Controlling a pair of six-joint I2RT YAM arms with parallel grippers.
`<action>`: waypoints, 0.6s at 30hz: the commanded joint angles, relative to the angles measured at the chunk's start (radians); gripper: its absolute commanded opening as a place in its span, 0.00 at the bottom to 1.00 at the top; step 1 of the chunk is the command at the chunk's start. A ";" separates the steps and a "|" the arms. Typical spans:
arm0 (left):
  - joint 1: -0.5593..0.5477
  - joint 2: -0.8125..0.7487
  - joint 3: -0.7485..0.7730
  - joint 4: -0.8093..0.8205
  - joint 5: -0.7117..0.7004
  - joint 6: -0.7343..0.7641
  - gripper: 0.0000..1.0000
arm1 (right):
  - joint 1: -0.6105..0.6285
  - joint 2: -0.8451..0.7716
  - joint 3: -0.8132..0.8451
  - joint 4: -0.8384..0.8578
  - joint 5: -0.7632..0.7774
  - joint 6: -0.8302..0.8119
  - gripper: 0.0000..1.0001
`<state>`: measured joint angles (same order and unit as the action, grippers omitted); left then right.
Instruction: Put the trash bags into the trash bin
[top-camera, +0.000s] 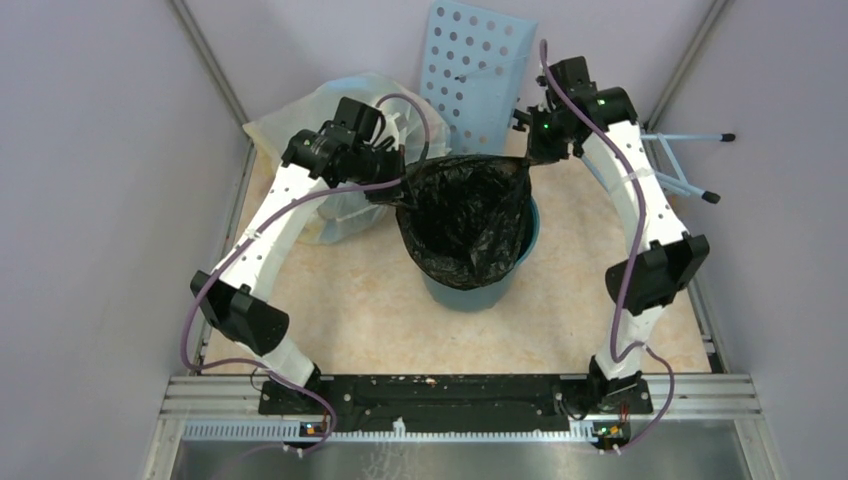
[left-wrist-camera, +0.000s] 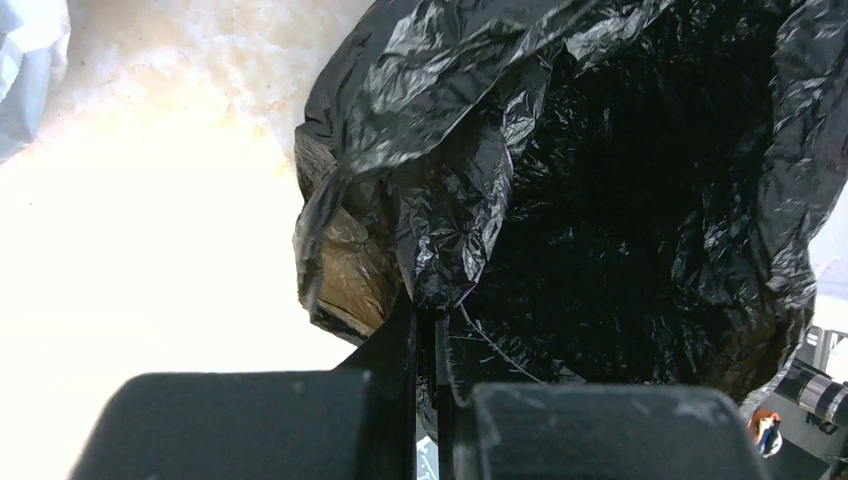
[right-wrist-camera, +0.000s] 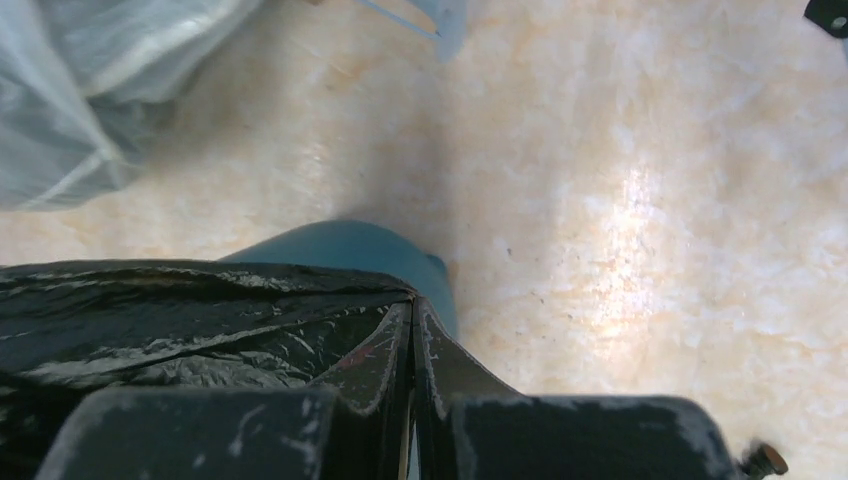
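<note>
bulging bag (top-camera: 290, 115) left of bin (top-camera: 470, 292), perforated panel (top-camera: 475, 70) behind, near tabletop (top-camera: 380, 335) open

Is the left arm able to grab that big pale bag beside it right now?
Probably not yet. The pale bag lies right beside it, unobstructed, but the left gripper is shut on the black bag, stretching it over the teal bin with the right gripper. It would have to let go first.

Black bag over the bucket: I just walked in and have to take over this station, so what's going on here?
Two robot arms are fitting a black trash bag into a teal bin. The left fingers pinch the bag's rim on one side and the right fingers pinch the opposite side. Both are shut on it, holding its mouth open above the bin. The bag's body hangs down into the bin.
</note>
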<state>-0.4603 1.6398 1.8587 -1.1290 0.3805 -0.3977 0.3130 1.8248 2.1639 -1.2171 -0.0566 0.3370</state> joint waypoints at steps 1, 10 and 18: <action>-0.012 -0.048 -0.032 0.031 -0.023 -0.004 0.02 | 0.003 0.039 -0.003 -0.063 0.054 -0.031 0.00; -0.014 -0.051 -0.043 0.022 -0.066 -0.060 0.02 | 0.000 0.024 -0.018 -0.163 0.223 -0.069 0.00; -0.014 -0.065 -0.062 0.014 -0.122 -0.167 0.00 | 0.001 -0.075 -0.023 -0.201 0.245 -0.042 0.22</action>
<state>-0.4667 1.6165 1.8263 -1.1034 0.2867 -0.4911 0.3130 1.8572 2.1185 -1.3884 0.1368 0.2890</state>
